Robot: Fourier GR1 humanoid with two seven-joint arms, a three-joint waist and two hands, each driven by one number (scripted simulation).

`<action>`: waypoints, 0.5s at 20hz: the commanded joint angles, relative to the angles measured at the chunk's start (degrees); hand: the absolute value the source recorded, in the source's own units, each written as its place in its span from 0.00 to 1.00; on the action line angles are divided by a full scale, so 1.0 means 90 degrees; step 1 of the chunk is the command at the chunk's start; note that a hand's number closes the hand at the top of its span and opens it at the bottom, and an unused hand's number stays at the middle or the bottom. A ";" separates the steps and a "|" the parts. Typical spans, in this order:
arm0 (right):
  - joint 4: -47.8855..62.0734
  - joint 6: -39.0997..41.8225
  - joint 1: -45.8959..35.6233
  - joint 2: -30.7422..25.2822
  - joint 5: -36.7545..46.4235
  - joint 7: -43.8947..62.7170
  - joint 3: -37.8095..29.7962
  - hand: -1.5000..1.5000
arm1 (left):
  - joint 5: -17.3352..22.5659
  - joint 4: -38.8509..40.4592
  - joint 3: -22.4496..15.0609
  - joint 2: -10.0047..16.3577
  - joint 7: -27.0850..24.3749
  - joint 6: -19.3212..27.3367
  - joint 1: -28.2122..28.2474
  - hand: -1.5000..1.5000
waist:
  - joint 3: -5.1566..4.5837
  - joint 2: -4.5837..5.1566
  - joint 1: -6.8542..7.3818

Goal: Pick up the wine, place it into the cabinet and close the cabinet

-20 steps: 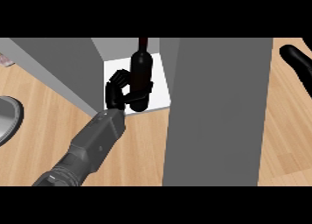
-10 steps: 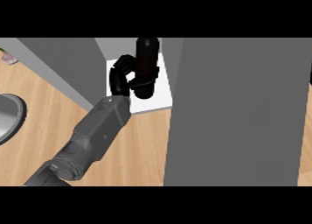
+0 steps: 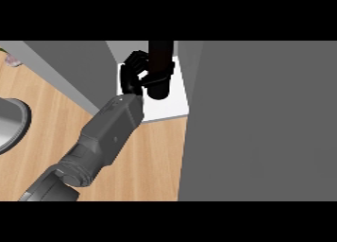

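Note:
The wine bottle (image 3: 159, 71) is dark and stands upright over the white shelf (image 3: 169, 108) inside the open cabinet. My left hand (image 3: 132, 75) is curled round the bottle's left side, and its grey forearm comes up from the lower left. Whether the bottle's base touches the shelf I cannot tell. The cabinet's right door (image 3: 261, 118) is a wide grey panel that fills the right half of the view. Its left door (image 3: 80, 71) angles out at the upper left. My right hand does not show.
A round metal bowl (image 3: 4, 127) sits at the left edge on the wooden counter (image 3: 52, 113). A small pale object (image 3: 12, 60) lies at the far upper left, beyond the left door.
My left hand has carried the wine bottle further into the cabinet, over the shelf. The right hand, seen at the upper right before, has gone out of sight behind the grey door.

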 commanded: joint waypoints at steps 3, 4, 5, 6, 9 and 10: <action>-0.0171 0.0093 0.0178 -0.0075 -0.0249 0.0085 -0.0131 0.00 | 0.0099 0.0185 0.0163 0.0075 0.0281 -0.0088 -0.0324 1.00 | 0.0001 0.0004 0.0061; -0.0166 0.0059 0.0120 -0.0061 -0.0207 0.0058 -0.0143 0.00 | 0.0098 0.0253 0.0180 0.0115 0.0214 0.0006 -0.0299 1.00 | -0.0001 0.0016 0.0070; 0.0012 0.0147 0.0169 0.0018 -0.0195 -0.0139 -0.0077 0.00 | 0.0083 0.0269 0.0164 0.0002 0.0057 0.0136 -0.0248 1.00 | 0.0003 0.0065 0.0074; -0.0111 0.0045 0.0066 -0.0062 -0.0172 0.0045 -0.0161 0.00 | -0.0148 0.0458 -0.0046 0.0187 0.0171 0.0185 -0.0310 1.00 | 0.0001 0.0020 0.0075; -0.0159 0.0151 0.0310 0.0051 -0.0130 -0.0090 0.0018 0.00 | -0.0521 0.0702 -0.0402 0.0271 0.0125 0.0431 -0.0381 1.00 | 0.0010 0.0050 0.0045; -0.0125 0.0120 0.0199 0.0009 -0.0196 -0.0064 -0.0094 0.00 | -0.0694 0.0713 -0.0570 0.0297 0.0113 0.0678 -0.0458 1.00 | 0.0013 0.0037 0.0025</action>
